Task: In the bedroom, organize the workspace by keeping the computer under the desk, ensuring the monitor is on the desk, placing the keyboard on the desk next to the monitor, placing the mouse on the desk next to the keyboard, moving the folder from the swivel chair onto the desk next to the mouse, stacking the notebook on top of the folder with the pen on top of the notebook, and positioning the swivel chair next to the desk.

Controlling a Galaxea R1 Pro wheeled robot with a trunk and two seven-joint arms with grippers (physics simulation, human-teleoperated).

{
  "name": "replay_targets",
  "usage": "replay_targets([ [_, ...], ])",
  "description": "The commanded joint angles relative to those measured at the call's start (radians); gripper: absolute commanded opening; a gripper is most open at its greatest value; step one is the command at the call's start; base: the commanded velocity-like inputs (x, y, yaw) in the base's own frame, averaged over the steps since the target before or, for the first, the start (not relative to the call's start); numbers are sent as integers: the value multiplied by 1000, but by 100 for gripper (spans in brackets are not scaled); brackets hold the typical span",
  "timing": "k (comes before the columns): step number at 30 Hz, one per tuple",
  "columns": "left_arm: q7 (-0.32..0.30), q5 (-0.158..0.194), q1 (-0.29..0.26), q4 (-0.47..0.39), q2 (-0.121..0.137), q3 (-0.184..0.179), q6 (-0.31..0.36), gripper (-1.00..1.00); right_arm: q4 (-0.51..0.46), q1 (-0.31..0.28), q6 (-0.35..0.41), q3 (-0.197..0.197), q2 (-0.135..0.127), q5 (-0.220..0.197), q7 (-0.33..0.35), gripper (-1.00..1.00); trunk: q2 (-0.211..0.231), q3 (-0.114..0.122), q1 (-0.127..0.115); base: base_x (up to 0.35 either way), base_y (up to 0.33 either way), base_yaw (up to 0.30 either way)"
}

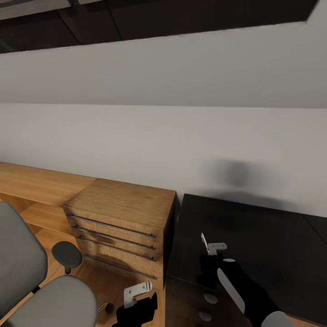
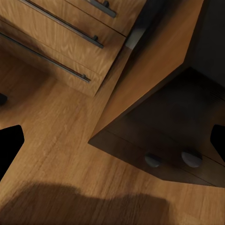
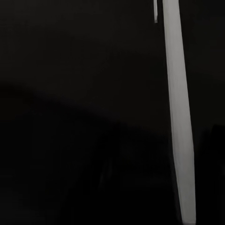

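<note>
My right gripper point(image 1: 210, 261) hangs over the near left part of the black desk point(image 1: 263, 236) and is shut on the pen point(image 1: 203, 240), a thin white-silver stick poking out past the fingers. In the right wrist view the pen point(image 3: 178, 117) runs lengthwise against the dark desk top. The grey swivel chair point(image 1: 27, 281) fills the lower left corner, its black armrest point(image 1: 66, 253) toward the chest. My left gripper point(image 1: 136, 311) is low between chair and desk, open with nothing in it, its black fingers point(image 2: 9, 145) spread above the wood floor.
A light-wood chest point(image 1: 122, 213) with long bar handles stands against the desk's left side, also seen as the chest point(image 2: 61, 42) in the left wrist view. The desk's drawer unit point(image 2: 159, 140) shows round knobs point(image 2: 191, 158). A white wall runs behind.
</note>
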Motion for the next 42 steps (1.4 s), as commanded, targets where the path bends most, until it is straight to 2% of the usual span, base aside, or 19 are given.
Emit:
replay_targets([
  [1,6,1,-1,-2,1,-1,7,100,52,0,8,5,-1,-25,-12,-100,-1,-1,0,0,0,0],
  [19,6,1,-1,-2,1,-1,7,100,36,0,76,-8,-1,-27,-8,-100,-1,-1,0,0,0,0],
  [20,6,1,-1,-2,1,-2,7,100,33,0,94,-10,-2,-52,-7,-100,-1,-1,0,0,0,0],
  [25,6,1,-1,-1,1,-3,7,100,7,0,145,-12,-5,-104,-8,-100,-1,-1,0,0,0,0],
  [30,6,1,-1,-1,1,-3,7,100,-17,0,182,-23,-7,-119,-9,-100,-1,-1,0,0,0,0],
  [42,6,1,-1,0,1,-3,7,100,-25,0,192,-33,-7,-124,-9,-100,-1,-1,0,0,0,0],
])
